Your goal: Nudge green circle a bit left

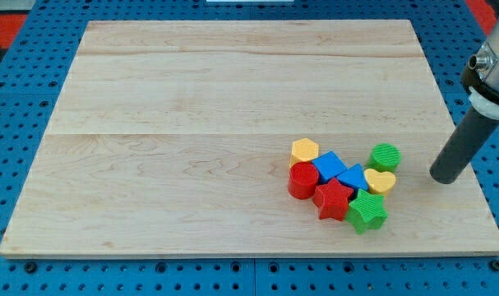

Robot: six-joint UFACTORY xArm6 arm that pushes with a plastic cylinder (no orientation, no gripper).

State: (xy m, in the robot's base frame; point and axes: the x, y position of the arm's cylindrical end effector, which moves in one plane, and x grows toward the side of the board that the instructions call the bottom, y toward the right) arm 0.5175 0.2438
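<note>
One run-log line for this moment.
tip: right of green circle, apart | cluster: untouched | nudge: not yet done

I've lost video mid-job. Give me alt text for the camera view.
My tip rests on the wooden board just to the view's right of the green circle, apart from it. The circle sits at the right edge of a tight cluster: yellow hexagon, red cylinder, blue blocks, yellow heart, red star, green star.

Red star touches green star on board.
</note>
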